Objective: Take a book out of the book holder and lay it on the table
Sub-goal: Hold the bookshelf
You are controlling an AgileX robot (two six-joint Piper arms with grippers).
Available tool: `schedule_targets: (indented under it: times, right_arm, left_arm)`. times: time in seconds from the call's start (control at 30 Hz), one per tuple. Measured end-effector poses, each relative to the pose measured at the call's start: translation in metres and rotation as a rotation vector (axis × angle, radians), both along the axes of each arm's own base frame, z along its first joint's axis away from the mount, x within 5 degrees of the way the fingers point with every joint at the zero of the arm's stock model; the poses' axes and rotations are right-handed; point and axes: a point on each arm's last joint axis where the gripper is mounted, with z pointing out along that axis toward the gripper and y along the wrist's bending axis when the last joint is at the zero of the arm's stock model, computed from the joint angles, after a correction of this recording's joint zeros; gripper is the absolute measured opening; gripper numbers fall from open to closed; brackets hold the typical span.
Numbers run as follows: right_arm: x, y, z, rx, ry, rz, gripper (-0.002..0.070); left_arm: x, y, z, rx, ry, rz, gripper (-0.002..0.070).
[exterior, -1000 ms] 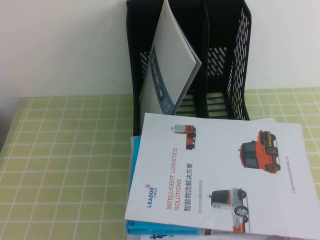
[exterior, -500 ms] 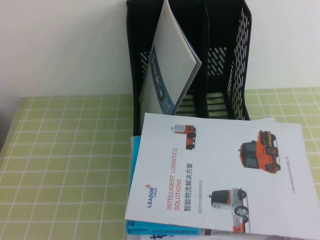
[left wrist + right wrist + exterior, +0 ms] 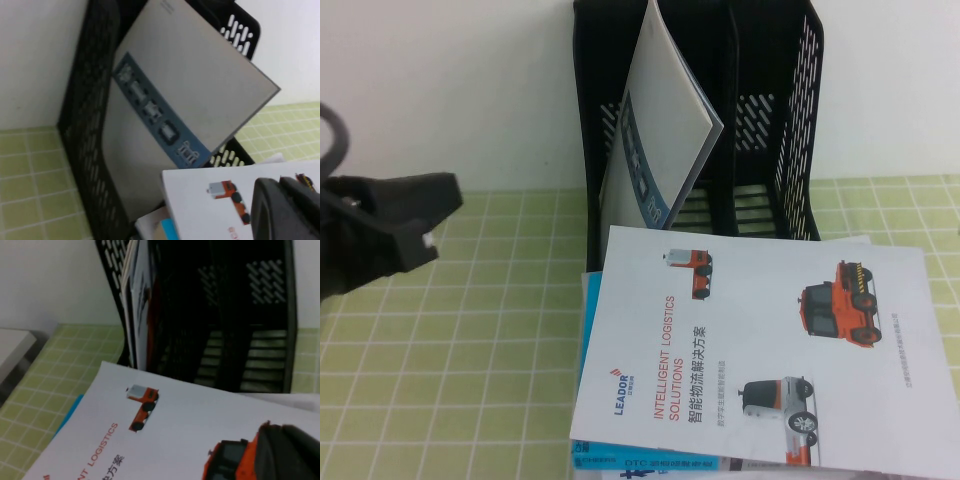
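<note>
The black book holder (image 3: 772,70) stands at the table's (image 3: 450,340) far edge. A white-grey booklet with a blue strip (image 3: 660,130) leans in its left compartment. In the right wrist view, upright thin brochures (image 3: 142,300) stand in that compartment, one showing red; I cannot tell if it is the book. My left gripper (image 3: 440,215) hangs shut at the left, high above the table and apart from the holder, holding nothing. My right gripper (image 3: 295,452) is shut and empty, high over the brochure lying in front of the holder.
A white LEADOR brochure with orange trucks (image 3: 760,350) lies flat in front of the holder on top of blue-edged papers (image 3: 620,458). A pale wall rises behind the holder. Bare tiles lie to the left of the brochure.
My left gripper has come into the high view from the left edge. The holder, the booklet and the brochure have not moved.
</note>
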Motion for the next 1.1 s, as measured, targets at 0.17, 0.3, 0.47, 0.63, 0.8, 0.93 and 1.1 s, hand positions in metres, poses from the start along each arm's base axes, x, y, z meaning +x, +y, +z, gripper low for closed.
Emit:
schedule_targets:
  times: [0.17, 0.3, 0.47, 0.63, 0.8, 0.93, 1.1]
  right_arm:
    - [0.033, 0.031, -0.024, -0.065, -0.008, 0.128, 0.0006]
    - [0.047, 0.059, -0.042, -0.055, 0.004, 0.209, 0.0052]
    - [0.062, 0.085, -0.055, -0.05, -0.001, 0.271, 0.0088]
    - [0.087, 0.1, -0.064, 0.0, -0.002, 0.256, 0.018]
    - [0.105, 0.113, -0.063, -0.063, -0.079, 0.324, 0.0344]
    - [0.119, 0.121, -0.064, -0.076, -0.091, 0.333, 0.0377]
    - [0.133, 0.128, -0.071, -0.09, -0.079, 0.323, 0.0382]
  left_arm:
    - [0.023, -0.014, -0.005, -0.102, -0.011, -0.105, -0.0003]
    - [0.038, -0.026, -0.008, -0.06, -0.027, -0.149, -0.0003]
    - [0.058, -0.044, -0.016, 0.109, -0.04, -0.206, -0.0003]
    - [0.076, -0.053, -0.029, 0.188, -0.008, -0.245, -0.0003]
    - [0.085, -0.05, -0.032, 0.247, -0.026, -0.205, -0.0003]
    - [0.091, -0.046, -0.025, 0.284, -0.079, -0.151, -0.0001]
    - [0.092, -0.045, -0.02, 0.297, -0.102, -0.14, -0.0001]
